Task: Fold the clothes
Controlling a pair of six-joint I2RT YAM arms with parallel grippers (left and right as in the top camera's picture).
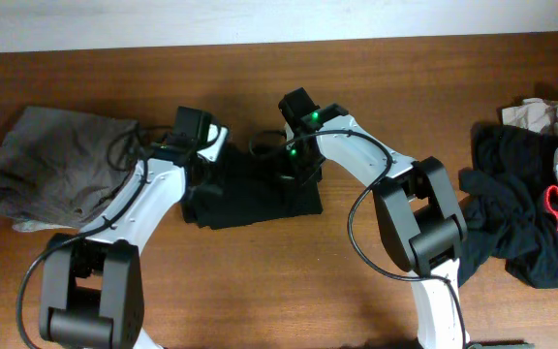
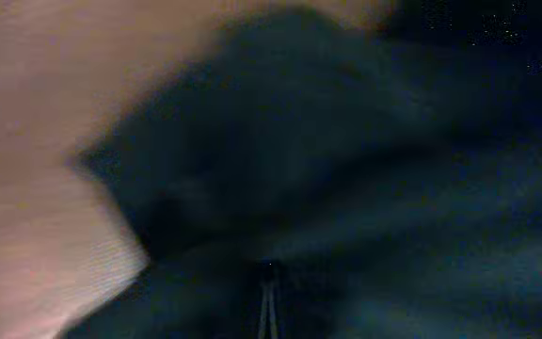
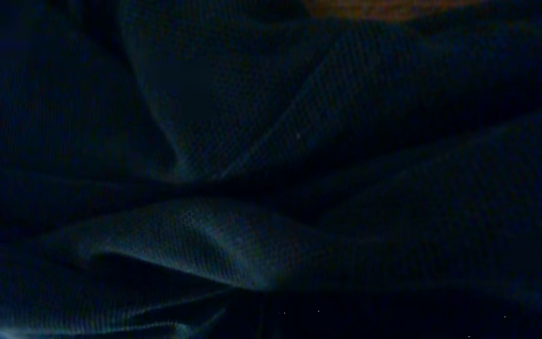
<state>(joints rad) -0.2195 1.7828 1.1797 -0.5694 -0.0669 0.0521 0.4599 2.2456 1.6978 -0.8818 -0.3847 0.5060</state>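
Overhead: a black shirt (image 1: 260, 199) lies bunched mid-counter (image 1: 260, 291). The left pincer (image 1: 209, 160) is at its left side and the right pincer (image 1: 298, 163) at its right side, both pressed together. A grey garment (image 1: 56, 165) lies by the left edge and a mixed pile (image 1: 521, 223) by the right.

Left wrist: blurred dark cloth beside bare wood.

Right wrist: black cloth fills the view. Whether either pincer pinches it, I cannot tell.
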